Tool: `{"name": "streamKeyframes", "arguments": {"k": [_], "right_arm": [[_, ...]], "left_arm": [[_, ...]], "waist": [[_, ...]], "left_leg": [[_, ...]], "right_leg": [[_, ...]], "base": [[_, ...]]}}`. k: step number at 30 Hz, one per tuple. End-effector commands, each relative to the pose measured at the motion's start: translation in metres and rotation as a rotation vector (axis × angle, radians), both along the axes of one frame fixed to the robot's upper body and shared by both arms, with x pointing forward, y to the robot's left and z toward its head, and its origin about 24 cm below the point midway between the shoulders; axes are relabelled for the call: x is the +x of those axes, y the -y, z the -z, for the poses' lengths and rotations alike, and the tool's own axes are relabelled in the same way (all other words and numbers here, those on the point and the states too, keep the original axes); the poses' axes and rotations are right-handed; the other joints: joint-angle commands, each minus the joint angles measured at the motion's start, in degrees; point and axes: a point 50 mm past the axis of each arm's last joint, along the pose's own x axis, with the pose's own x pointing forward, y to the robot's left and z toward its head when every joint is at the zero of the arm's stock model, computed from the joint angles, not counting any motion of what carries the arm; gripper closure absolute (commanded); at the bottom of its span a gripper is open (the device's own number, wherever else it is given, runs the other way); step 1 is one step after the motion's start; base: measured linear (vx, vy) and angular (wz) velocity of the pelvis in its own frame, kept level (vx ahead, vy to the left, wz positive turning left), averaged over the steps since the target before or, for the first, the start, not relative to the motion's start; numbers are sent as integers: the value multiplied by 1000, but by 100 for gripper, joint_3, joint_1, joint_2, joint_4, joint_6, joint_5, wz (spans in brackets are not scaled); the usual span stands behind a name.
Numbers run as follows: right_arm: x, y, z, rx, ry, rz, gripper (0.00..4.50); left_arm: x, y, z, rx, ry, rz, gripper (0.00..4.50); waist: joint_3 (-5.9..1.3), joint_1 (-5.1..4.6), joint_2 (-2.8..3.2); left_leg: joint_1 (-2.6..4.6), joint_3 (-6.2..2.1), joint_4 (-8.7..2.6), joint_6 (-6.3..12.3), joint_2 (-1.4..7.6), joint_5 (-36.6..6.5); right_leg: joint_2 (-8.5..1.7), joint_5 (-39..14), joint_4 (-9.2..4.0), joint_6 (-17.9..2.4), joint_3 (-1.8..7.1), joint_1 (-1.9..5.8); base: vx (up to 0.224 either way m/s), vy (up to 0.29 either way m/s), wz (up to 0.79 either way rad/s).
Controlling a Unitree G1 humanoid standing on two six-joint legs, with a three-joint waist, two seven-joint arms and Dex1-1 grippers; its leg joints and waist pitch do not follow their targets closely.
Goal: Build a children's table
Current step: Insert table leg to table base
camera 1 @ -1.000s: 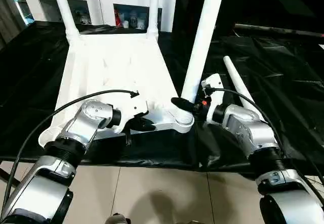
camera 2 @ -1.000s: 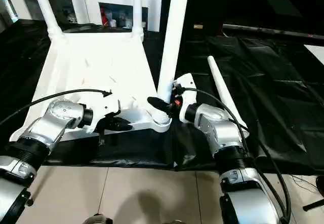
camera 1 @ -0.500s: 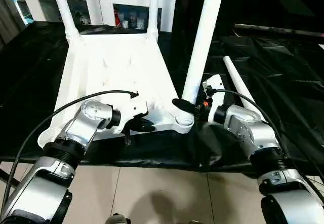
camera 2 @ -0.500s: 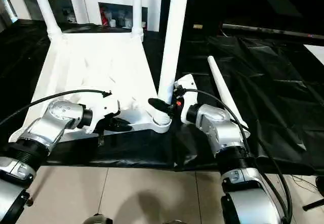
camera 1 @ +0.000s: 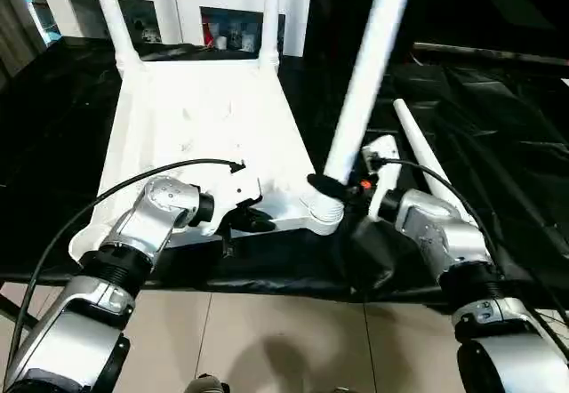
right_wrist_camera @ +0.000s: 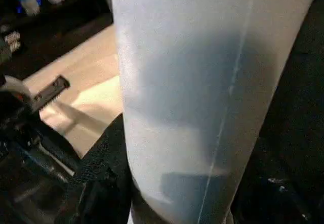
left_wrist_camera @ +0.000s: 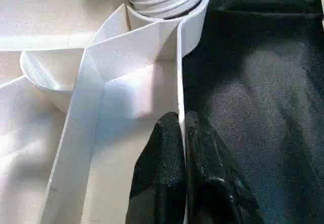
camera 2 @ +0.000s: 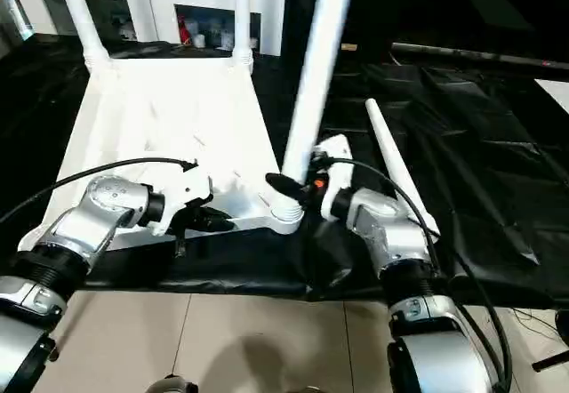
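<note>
The white tabletop (camera 1: 204, 117) lies underside up on a black sheet. Two white legs (camera 1: 111, 11) (camera 1: 269, 11) stand upright in its far corners. A third leg (camera 1: 364, 73) sits with its threaded end in the near right corner socket (camera 1: 322, 211) and leans to the right. My right gripper (camera 1: 333, 187) is shut around this leg just above the socket, and the right wrist view shows the leg (right_wrist_camera: 202, 82) against one black finger (right_wrist_camera: 109, 173). My left gripper (left_wrist_camera: 182, 127) pinches the tabletop's near rim, a short way left of that socket. A fourth leg (camera 1: 418, 144) lies loose to the right.
A white cabinet with glass doors (camera 1: 178, 2) stands behind the work. The black sheet (camera 1: 498, 144) spreads wide to the right. Tiled floor (camera 1: 284, 340) lies between me and the sheet's near edge. A black cable (camera 1: 133, 184) arcs over my left forearm.
The leg in my right gripper has tipped to the right at its top. My right gripper has shifted slightly right with it. The left gripper keeps its hold on the rim.
</note>
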Motion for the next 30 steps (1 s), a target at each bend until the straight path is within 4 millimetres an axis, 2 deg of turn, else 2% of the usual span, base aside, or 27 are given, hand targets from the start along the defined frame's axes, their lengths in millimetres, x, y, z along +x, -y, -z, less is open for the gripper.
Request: {"name": "streamKeyframes", "arguments": {"k": [1,8,11,13,18,24,30], "right_arm": [[-5,14,18,4,-66,90,259],[-17,12,37,40,-99,147,259],[-22,18,51,71,-101,268,259],[-23,19,52,80,-104,288,259],[-28,23,59,124,-106,361,259],[-33,22,61,105,-78,329,259],[-38,32,57,69,-24,299,259]], "left_arm": [[-1,9,-8,-58,13,53,450],[0,9,-10,-60,17,48,450],[1,8,-10,-58,25,41,450],[1,8,-10,-57,26,41,450],[2,7,-10,-53,31,35,450],[3,6,-10,-43,41,30,450],[4,4,-11,-32,53,23,450]], "waist": [[-464,-3,58],[-447,-9,57],[-451,-6,65],[-446,-10,78],[-447,-5,88],[-445,5,85],[-439,12,78]], "left_leg": [[135,-28,-390,34,161,-1030],[144,-35,-410,-9,164,-1170],[143,-40,-413,-34,167,-1216],[163,-40,-421,-47,174,-1302],[156,-39,-426,-32,171,-1312],[162,-43,-435,-25,173,-1361],[157,-46,-445,-19,174,-1389]], "right_leg": [[-475,-825,-403,-1295,285,304],[-478,-1066,-429,-1259,279,289],[-491,-1127,-435,-1229,286,280],[-489,-1202,-452,-1239,285,261],[-487,-1103,-445,-1256,290,268],[-482,-1171,-453,-1238,287,267],[-480,-1252,-467,-1188,286,266]], "base": [[0,0,0],[0,0,0],[0,0,0],[0,0,0],[0,0,0],[0,0,0],[0,0,0]]}}
